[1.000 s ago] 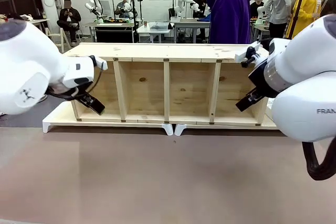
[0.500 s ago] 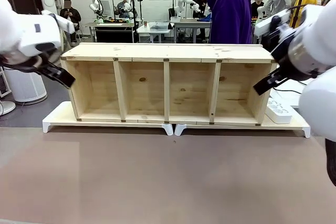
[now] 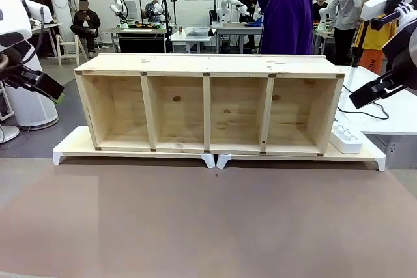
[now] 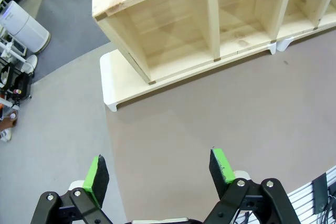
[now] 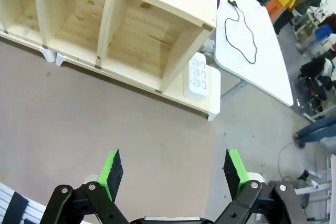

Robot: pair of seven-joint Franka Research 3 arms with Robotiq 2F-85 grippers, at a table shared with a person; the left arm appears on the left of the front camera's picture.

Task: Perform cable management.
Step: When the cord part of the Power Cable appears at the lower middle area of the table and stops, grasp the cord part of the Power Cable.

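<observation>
The cable point(image 5: 242, 31), a thin black cord, lies in a loose loop on the white side table point(image 5: 262, 72) to the right of the wooden shelf unit point(image 5: 131, 19). In the front view a stretch of the cable point(image 3: 369, 114) shows on that table's edge. My right gripper point(image 5: 173, 167) hangs open and empty high above the brown floor mat, well short of the cable. In the front view the right gripper point(image 3: 374, 92) is at the far right. My left gripper point(image 4: 159, 170) is also open and empty, above the mat near the shelf's left end, and the left gripper point(image 3: 43, 85) appears at the far left.
The wooden shelf unit point(image 3: 208, 102) with several open compartments stands on white base boards point(image 3: 71, 151). A white power strip point(image 3: 345, 138) lies on the board by its right end. A person in a purple hoodie point(image 3: 285, 11) stands behind the shelf.
Both arms have swung up and outward, away from the shelf's ends toward the picture's edges. The power strip, hidden behind the right arm before, now shows.
</observation>
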